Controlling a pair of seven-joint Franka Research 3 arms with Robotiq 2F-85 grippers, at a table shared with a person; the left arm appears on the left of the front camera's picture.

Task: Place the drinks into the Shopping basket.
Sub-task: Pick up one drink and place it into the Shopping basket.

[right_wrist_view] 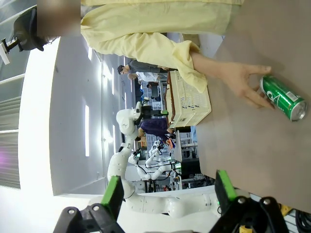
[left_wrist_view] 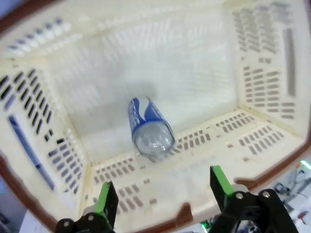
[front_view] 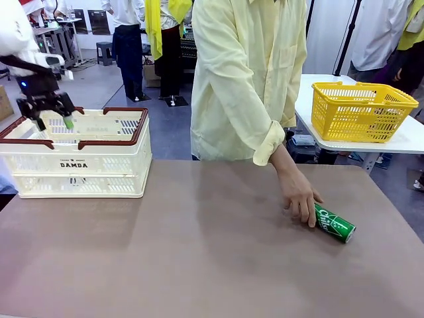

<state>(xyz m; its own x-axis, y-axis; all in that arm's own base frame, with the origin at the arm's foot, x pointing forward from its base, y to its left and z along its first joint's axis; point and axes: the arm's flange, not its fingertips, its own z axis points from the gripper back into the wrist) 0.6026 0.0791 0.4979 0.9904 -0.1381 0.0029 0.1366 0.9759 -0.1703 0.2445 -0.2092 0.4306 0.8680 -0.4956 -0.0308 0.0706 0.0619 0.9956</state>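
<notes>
A blue drink can stands upright on the floor of the cream Shopping basket, directly below my left gripper, whose jaws are open and empty. From the front, the left gripper hangs over the rear left of the Shopping basket. A green can lies on the brown table at the right, with the person's hand touching its far end. My right gripper is open and empty, well back from the green can and the hand.
A yellow mesh basket stands on a separate white table at the back right. The person in a pale yellow shirt stands at the far edge, arm stretched over the table's right half.
</notes>
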